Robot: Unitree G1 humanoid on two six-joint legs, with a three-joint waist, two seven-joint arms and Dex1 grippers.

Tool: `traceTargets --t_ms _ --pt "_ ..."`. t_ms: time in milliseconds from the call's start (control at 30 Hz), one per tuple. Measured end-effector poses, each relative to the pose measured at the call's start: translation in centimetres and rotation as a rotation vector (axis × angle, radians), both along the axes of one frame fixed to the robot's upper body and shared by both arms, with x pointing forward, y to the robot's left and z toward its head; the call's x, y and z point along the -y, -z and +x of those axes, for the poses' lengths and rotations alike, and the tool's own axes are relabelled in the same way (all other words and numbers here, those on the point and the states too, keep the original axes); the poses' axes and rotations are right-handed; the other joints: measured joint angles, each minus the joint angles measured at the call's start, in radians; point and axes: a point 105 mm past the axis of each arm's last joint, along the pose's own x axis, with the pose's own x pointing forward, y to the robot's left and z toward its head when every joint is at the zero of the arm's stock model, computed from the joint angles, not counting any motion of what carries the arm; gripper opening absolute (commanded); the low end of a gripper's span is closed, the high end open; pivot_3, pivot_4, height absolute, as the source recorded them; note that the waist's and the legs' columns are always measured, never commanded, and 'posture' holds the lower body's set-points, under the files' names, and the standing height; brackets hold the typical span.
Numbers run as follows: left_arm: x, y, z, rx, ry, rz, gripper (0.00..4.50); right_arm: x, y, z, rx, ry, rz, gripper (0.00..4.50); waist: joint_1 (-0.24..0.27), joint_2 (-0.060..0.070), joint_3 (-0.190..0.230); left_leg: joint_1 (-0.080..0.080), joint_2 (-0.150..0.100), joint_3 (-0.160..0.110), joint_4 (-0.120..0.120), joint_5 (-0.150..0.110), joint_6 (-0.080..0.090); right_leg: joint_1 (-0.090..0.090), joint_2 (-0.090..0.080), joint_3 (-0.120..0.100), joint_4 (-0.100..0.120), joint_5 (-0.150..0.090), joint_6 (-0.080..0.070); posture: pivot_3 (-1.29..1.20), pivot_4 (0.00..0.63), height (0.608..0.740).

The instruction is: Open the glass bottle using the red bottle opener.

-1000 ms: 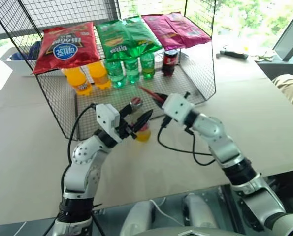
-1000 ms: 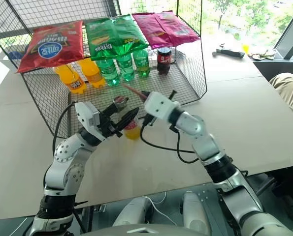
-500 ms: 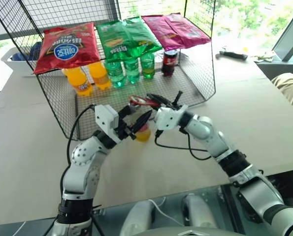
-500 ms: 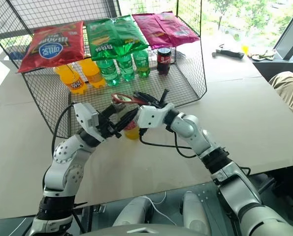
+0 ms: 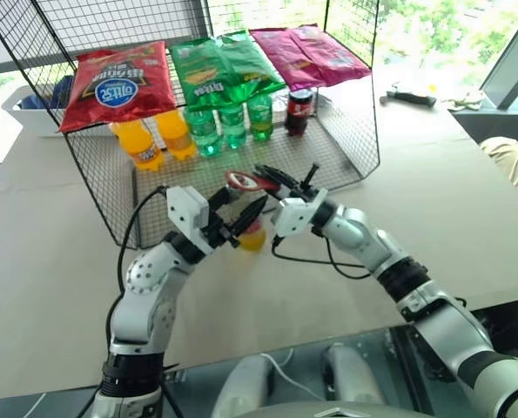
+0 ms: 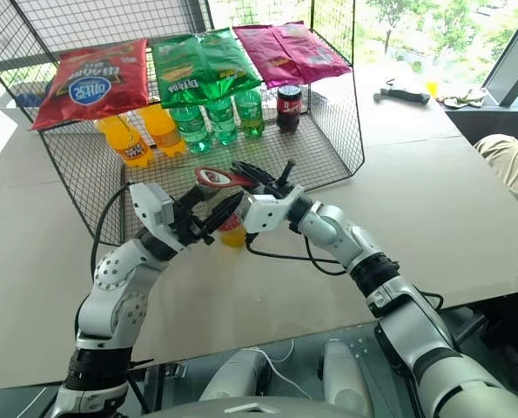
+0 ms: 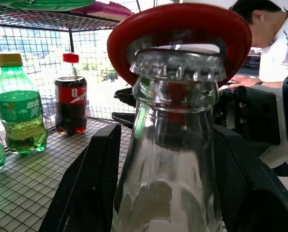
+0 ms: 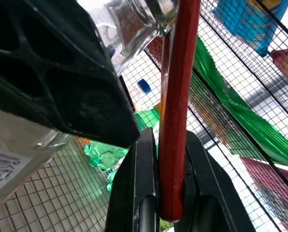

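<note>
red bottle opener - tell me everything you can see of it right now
The red bottle opener is a small flat red tool that looks like plastic, with an oval ring head and a short straight handle. The right gripper is shut on the handle, pinching it edge-on between its black fingers. The ring lies roughly level over the crimped metal cap of the glass bottle, which the left gripper holds upright on the table just in front of the wire rack.

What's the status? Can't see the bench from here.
Left hand clamps glass bottle, cap on. Right hand pinches red bottle opener, ring at cap. Nothing in the way.
</note>
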Motion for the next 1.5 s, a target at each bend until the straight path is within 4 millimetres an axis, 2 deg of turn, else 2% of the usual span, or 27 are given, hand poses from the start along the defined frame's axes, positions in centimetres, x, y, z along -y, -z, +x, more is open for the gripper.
traceTargets --t_ms 333,867,1500 --pt "-0.2 0.0 0.1 -0.003 -0.01 0.004 2.06 -0.5 -0.2 0.6 0.082 0.012 -0.017 0.0 -0.012 0.0 -0.001 0.001 0.0 0.001 0.0 0.0 0.0 0.0 0.0 0.001 0.001 0.0 0.0 0.0 0.15 0.74" --pt "0.1 -0.1 0.3 0.01 0.003 -0.003 2.06 1.6 -2.4 1.7 0.227 -0.037 -0.186 0.0 -0.013 0.0 -0.001 0.001 -0.001 0.0 0.0 0.0 0.0 0.001 -0.001 0.001 0.001 0.0 0.0 0.0 0.15 0.74" --pt "0.2 -0.2 0.4 0.011 0.01 -0.008 2.06 1.9 -4.9 2.1 0.38 -0.072 -0.322 0.0 -0.014 0.0 -0.001 0.001 -0.001 0.0 0.0 0.0 0.0 0.001 0.0 0.001 0.0 0.0 0.0 0.0 0.15 0.74"
